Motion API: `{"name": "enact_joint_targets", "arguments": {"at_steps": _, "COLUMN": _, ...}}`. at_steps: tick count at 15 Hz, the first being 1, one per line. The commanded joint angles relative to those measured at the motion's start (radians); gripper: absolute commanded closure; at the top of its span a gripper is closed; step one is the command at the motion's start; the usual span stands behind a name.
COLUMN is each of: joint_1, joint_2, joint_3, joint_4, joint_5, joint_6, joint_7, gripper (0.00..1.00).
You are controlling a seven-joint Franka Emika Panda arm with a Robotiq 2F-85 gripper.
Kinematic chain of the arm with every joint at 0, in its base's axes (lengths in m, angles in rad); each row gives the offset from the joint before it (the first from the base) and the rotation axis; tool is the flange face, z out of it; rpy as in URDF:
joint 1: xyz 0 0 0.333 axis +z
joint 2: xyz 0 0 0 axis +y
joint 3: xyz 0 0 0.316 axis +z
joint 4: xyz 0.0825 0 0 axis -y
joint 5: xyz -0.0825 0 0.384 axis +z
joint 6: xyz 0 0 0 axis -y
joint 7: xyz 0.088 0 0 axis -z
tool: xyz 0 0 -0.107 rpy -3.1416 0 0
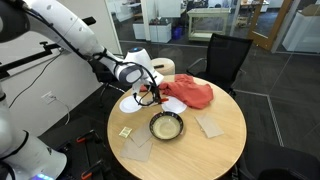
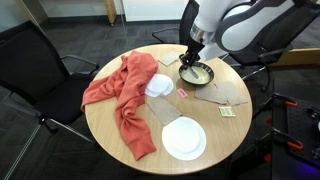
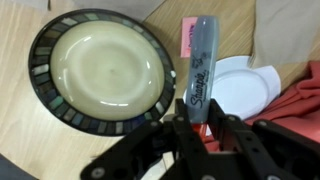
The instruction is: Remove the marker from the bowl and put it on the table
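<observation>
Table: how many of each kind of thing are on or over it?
Dark-rimmed bowl: 1
White plates: 3
Red cloth: 1
Marker: 1, held in the fingers
Pink note: 1
Total: 7, leaving out a few flat pale pieces too unclear to name.

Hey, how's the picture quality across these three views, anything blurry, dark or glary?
Wrist view: the label on the marker reads sharply but the bowl has bright glare spots and the tool at the bottom edge is dark and out of focus. Both exterior views: small and soft, with even indoor light and no strong glare on the table.
</observation>
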Motion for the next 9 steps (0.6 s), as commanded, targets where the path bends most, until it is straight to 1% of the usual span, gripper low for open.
{"name": "enact_joint_targets", "arguments": {"at_steps": 1, "joint_1": 0.027, "joint_2": -0.076, "joint_3": 0.059, "joint_4": -0.072, "joint_5": -0.050, "joint_6": -0.024, "joint_7": 0.016, "gripper": 0.94}}
{"name": "enact_joint_targets", "arguments": {"at_steps": 4, "joint_1": 0.041, "joint_2": -0.080, "joint_3": 0.113, "joint_4": -0.086, "joint_5": -0.062, "joint_6": -0.066, "joint_7": 0.017, "gripper": 0.94}}
{"name": "enact_joint_targets", "arguments": {"at_steps": 5, "joint_1": 0.048, "joint_2": -0.084, "joint_3": 0.121, "joint_4": -0.097, "joint_5": -0.074, "joint_6": -0.085, "joint_7": 0.026, "gripper": 0.94}}
{"name": "enact_joint_targets", "arguments": {"at_steps": 9, "joint_1": 0.040, "joint_2": -0.084, "joint_3": 0.165, "joint_4": -0.127, "joint_5": -0.097, "joint_6": -0.176, "joint_7": 0.016, "gripper": 0.94}}
